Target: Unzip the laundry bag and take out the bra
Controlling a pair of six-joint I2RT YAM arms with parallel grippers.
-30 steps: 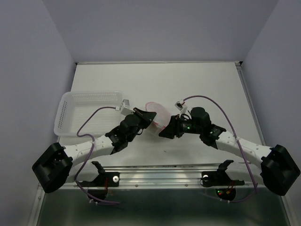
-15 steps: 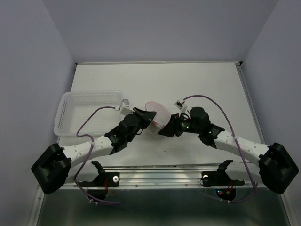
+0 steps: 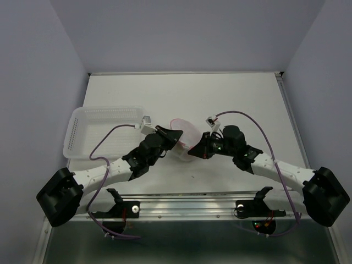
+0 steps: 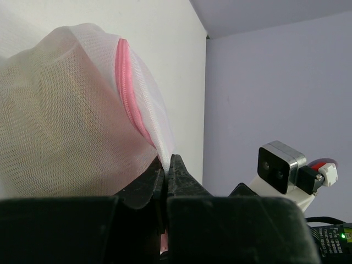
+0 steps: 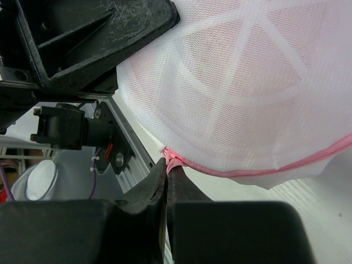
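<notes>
The laundry bag (image 3: 184, 135) is a round white mesh pouch with pink zipper trim, held off the table between my two arms. My left gripper (image 4: 165, 163) is shut on the white edge of the laundry bag (image 4: 71, 115), beside the pink zipper (image 4: 125, 88). My right gripper (image 5: 168, 165) is shut on the pink zipper pull (image 5: 171, 158) at the lower rim of the laundry bag (image 5: 242, 88). In the top view the left gripper (image 3: 175, 135) and the right gripper (image 3: 192, 152) meet at the bag from either side. A pinkish shape shows dimly through the mesh; the bra is hidden inside.
A rectangular white plastic basket (image 3: 82, 118) lies at the left of the white table (image 3: 231, 99). An aluminium rail (image 3: 187, 206) runs along the near edge between the arm bases. Lilac walls enclose the table on three sides.
My right gripper has shut on the pink zipper pull; it stood open a second ago. The right arm shifted slightly toward the bag. The left gripper kept its hold.
</notes>
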